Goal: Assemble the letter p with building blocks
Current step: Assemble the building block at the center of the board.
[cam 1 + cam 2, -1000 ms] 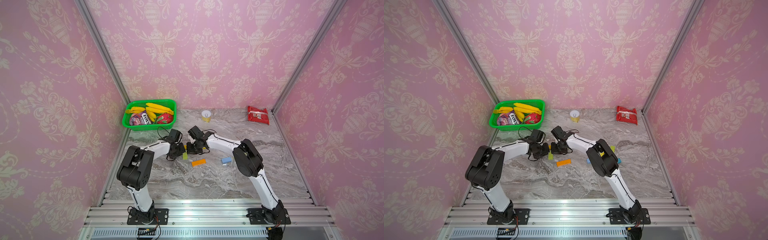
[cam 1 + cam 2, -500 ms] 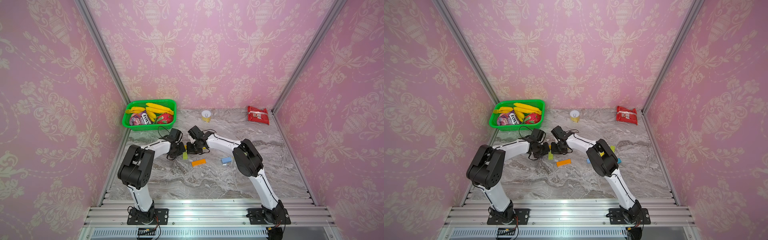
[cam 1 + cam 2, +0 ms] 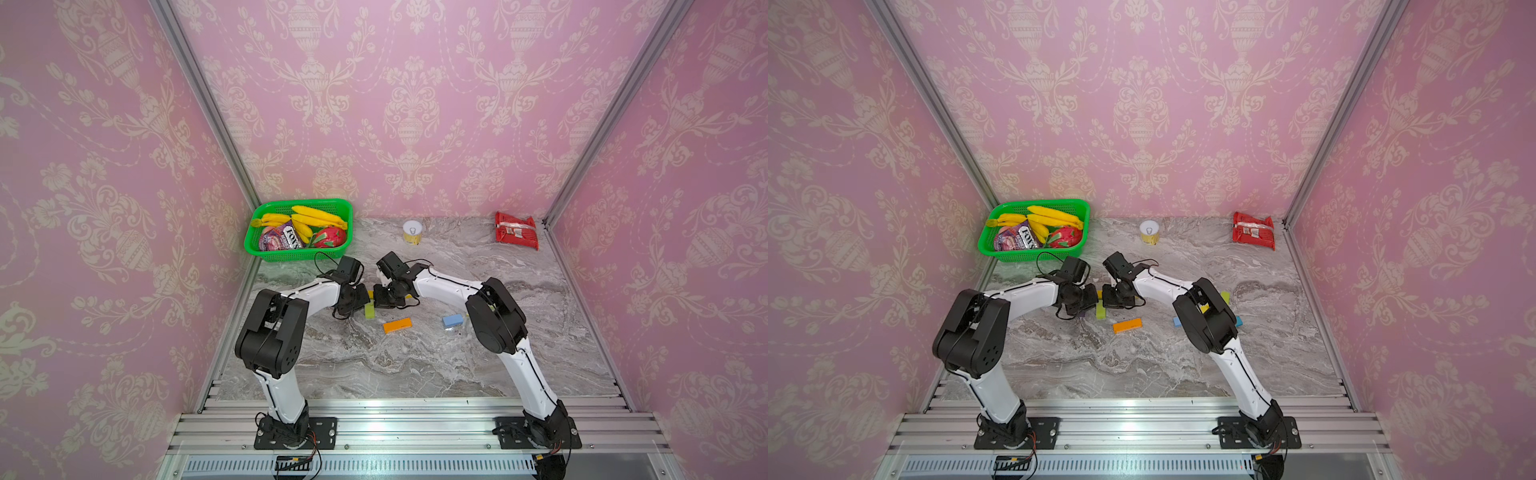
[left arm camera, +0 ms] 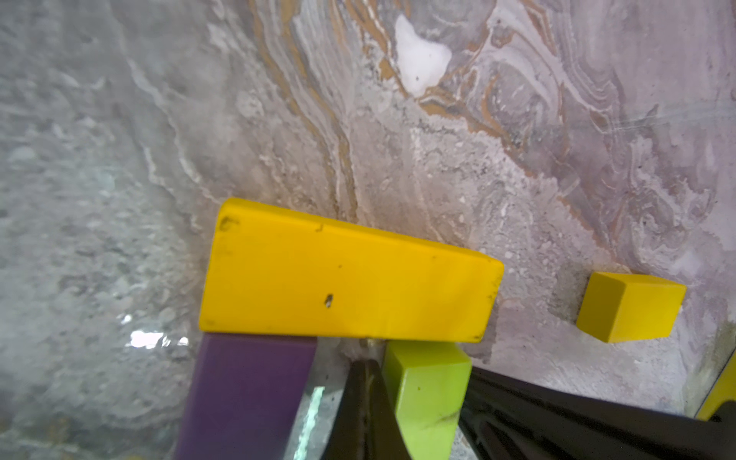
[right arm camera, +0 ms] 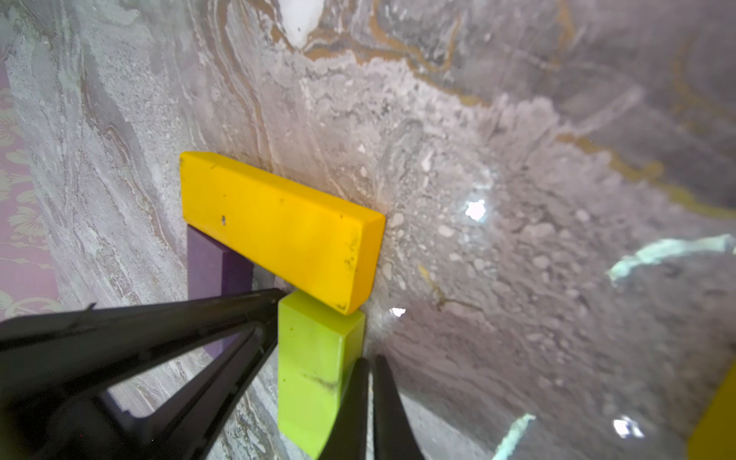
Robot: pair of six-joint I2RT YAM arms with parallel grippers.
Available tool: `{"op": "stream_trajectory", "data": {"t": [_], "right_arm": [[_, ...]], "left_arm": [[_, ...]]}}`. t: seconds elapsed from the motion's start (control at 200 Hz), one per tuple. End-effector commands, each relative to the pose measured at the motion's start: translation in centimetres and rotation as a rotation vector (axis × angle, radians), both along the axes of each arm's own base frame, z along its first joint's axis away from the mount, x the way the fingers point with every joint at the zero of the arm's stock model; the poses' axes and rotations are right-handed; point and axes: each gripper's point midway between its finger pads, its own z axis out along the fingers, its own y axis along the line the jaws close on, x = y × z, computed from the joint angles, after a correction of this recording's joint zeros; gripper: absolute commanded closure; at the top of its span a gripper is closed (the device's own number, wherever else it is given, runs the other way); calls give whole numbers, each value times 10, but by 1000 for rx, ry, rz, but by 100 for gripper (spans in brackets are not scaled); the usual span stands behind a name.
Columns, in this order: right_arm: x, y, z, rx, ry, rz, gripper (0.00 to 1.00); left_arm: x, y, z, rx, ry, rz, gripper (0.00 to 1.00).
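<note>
Both claws come together just below the middle of both top views, low over the marble tabletop. In the left wrist view a yellow bar lies flat across the ends of a purple bar and a lime bar. It touches both, so the three make an arch open on one side. The left claw is closed and empty. Its tips sit in the gap between the purple bar and the lime bar, close to the yellow bar. The right wrist view shows the right claw closed on nothing as well, pressed against the outer side of the lime bar. A yellow piece lies apart from the arch. In a top view an orange bar lies loose near the centre, just below and right of the claws. A light blue bar lies farther right. A green basket sits at the upper left of the tabletop, a can at the back centre and a red packet at the upper right.
</note>
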Motion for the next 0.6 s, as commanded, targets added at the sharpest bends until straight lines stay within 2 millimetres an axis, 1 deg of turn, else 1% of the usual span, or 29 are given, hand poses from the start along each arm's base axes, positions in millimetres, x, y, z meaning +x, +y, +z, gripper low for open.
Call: {"op": "stream_trajectory", "data": {"t": [0.0, 0.065, 0.18, 0.27, 0.365, 0.595], "right_arm": [[-16, -26, -15, -77, 58, -38, 91], [-21, -30, -16, -78, 61, -41, 91], [-26, -34, -16, -76, 66, -47, 91], [-31, -33, -15, -68, 70, -45, 91], [-35, -32, -16, -68, 74, -45, 91], [-45, -24, -18, -60, 88, -30, 91]], "left_arm": [[-12, 13, 9, 39, -11, 7, 100], [-17, 14, 12, 33, -16, 8, 100], [-26, 9, 13, -10, -15, 1, 100], [-32, 7, 14, -26, -16, -6, 100], [-37, 8, 14, -18, -16, -8, 100], [-47, 6, 9, -24, 6, -23, 100]]}}
